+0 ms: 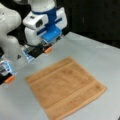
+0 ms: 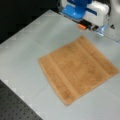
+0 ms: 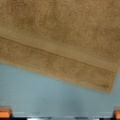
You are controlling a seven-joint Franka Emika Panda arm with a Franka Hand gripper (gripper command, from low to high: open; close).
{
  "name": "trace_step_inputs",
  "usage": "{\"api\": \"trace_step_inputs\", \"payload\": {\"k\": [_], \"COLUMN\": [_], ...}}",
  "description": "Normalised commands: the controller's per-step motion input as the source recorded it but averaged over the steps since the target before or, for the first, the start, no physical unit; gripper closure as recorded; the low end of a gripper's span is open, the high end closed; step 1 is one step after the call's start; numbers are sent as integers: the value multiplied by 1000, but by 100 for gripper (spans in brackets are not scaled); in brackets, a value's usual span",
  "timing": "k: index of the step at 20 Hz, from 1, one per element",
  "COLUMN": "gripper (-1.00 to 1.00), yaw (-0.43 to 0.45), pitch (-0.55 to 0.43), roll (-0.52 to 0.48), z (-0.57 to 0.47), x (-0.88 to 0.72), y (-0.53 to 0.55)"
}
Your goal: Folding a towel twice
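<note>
The jaws stand wide apart and hold nothing: in the wrist view their two orange fingertips (image 3: 4, 113) sit at the bottom corners of the picture, with bare grey bench (image 3: 50, 95) between them. The gripper (image 1: 28, 62) hangs above the bench at a front view's upper left, just off the cloth, below the white and blue wrist housing (image 1: 45, 23).

The soft orange-brown terry towel (image 1: 65, 86) lies spread flat in a single layer on the grey bench, square-looking and turned so that its corners point to the edges of both front views. No fold shows in it, so by the look of things neither of the two folds has been made.

From the jaws the towel lies straight ahead. In the wrist view its nearest hem (image 3: 62, 72) runs slantwise across the picture, with one corner (image 3: 110, 88) low at the right, close to the right fingertip; a faint woven stripe band (image 3: 57, 50) runs alongside that hem. Beyond the band the cloth fills the rest of the view.

In a front view the gripper (image 2: 91, 26) sits at the top, just beyond the towel's (image 2: 77, 67) far corner, not touching it. The towel is plainly wider than the span of the jaws. Its stripe bands run from far left to near right there.
</note>
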Motion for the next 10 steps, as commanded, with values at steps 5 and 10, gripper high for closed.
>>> {"api": "trace_step_inputs", "payload": {"k": [5, 10], "gripper": [-100, -100], "yaw": [-5, -97], "pitch": [256, 217], "roll": [-26, -55], "z": [5, 19], "x": [108, 354], "y": [84, 193]}}
